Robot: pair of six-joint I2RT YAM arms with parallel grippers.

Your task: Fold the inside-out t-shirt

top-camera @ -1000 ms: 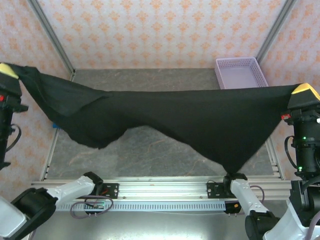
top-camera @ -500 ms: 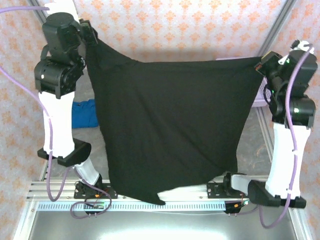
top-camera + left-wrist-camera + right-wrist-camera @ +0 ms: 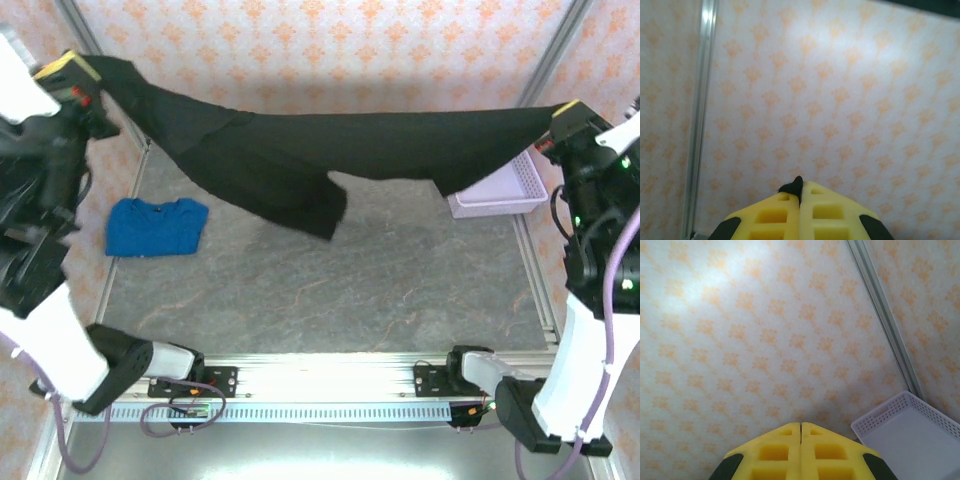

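From above, my left gripper (image 3: 68, 72) and my right gripper (image 3: 566, 110) are raised at opposite sides. The inside-out t-shirt (image 3: 330, 150) hangs stretched between them, its loose fold drooping lowest near the middle, clear of the table (image 3: 350, 290). Both pairs of fingers are pinched tight on the shirt's ends. My left wrist camera adds a close detail: a black tuft of cloth poking up between my closed yellow fingertips (image 3: 775, 210), against the patterned wall (image 3: 840, 100). My right wrist camera shows the tips pressed together, with a lavender basket (image 3: 910, 432) below and right of them. The overhead view adds a blue folded garment (image 3: 155, 225) lying below my left fingers.
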